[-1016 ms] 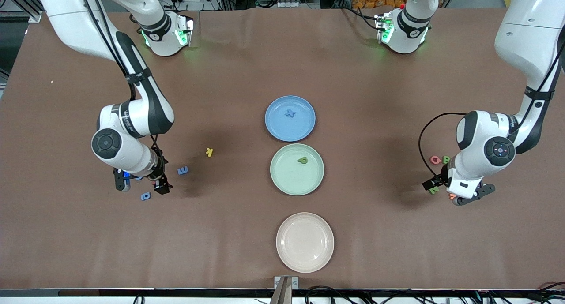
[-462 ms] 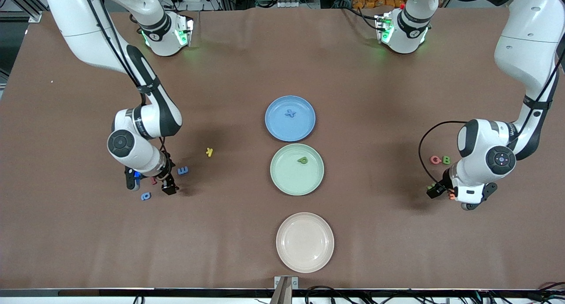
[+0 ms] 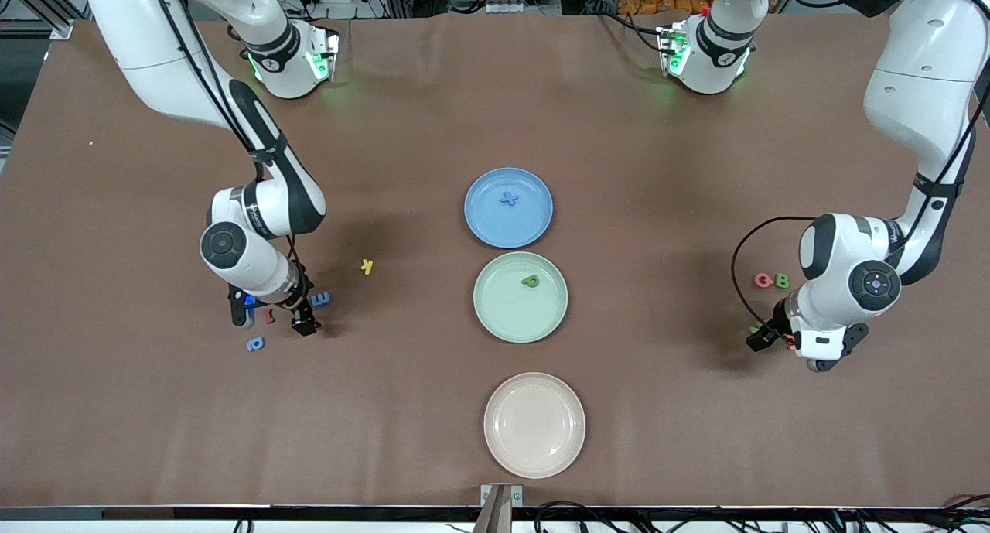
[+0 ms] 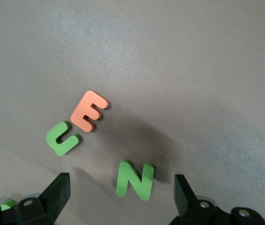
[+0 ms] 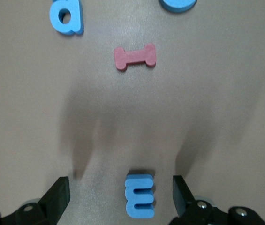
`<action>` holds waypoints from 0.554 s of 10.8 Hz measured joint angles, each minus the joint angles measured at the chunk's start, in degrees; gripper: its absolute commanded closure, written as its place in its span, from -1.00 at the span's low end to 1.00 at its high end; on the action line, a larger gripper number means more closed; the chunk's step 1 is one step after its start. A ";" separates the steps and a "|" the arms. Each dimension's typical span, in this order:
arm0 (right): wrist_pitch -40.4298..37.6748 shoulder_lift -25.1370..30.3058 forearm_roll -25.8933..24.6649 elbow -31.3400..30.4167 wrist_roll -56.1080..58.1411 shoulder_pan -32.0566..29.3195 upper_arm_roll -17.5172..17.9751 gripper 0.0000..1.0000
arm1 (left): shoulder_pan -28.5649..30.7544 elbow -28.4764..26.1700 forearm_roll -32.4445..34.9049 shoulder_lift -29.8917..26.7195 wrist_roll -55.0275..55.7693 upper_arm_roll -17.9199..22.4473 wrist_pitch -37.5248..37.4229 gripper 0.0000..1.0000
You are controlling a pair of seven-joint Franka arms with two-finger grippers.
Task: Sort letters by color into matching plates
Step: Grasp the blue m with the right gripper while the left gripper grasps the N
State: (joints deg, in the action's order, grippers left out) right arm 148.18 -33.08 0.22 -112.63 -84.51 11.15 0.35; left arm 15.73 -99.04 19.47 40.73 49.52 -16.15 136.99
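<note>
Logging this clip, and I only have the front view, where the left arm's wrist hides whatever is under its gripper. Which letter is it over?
Observer: The left gripper is open over a green N, which lies flat on the table between its fingers.
Operator: Anything lying close to that N?
Observer: A green C and an orange E lie close together, apart from the N.
Operator: And the right gripper?
Observer: The right gripper is open with a blue m flat on the table between its fingers. A dark red I lies apart from the m.
</note>
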 measured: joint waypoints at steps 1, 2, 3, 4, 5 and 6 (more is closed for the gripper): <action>0.43 0.00 0.00 -0.33 0.01 0.14 0.08 -0.14 | -0.11 0.00 0.00 0.11 0.04 0.00 0.00 -0.94; 0.86 0.00 -0.06 -0.83 0.53 0.35 0.09 0.03 | -0.19 0.00 0.00 0.16 0.05 0.00 0.00 -0.68; 1.07 0.00 -0.08 -1.32 1.28 0.55 0.10 0.17 | -0.21 0.01 0.00 0.22 0.06 0.00 0.00 -0.47; 1.54 0.18 -0.08 -1.62 2.07 0.60 0.10 0.24 | -0.22 0.01 0.00 0.25 0.07 0.00 0.00 -0.41; 2.70 0.34 -0.08 -1.89 2.62 0.60 0.11 0.36 | -0.23 0.01 0.00 0.27 0.07 0.00 0.00 -0.41; 3.49 0.41 -0.08 -2.24 3.09 0.61 0.12 0.45 | -0.26 0.01 0.00 0.29 0.07 0.00 0.00 -0.39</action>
State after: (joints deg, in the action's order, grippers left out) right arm 151.67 -32.67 0.14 -114.87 -81.43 11.76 0.47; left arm 15.47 -99.02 19.47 41.02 49.59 -16.15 136.99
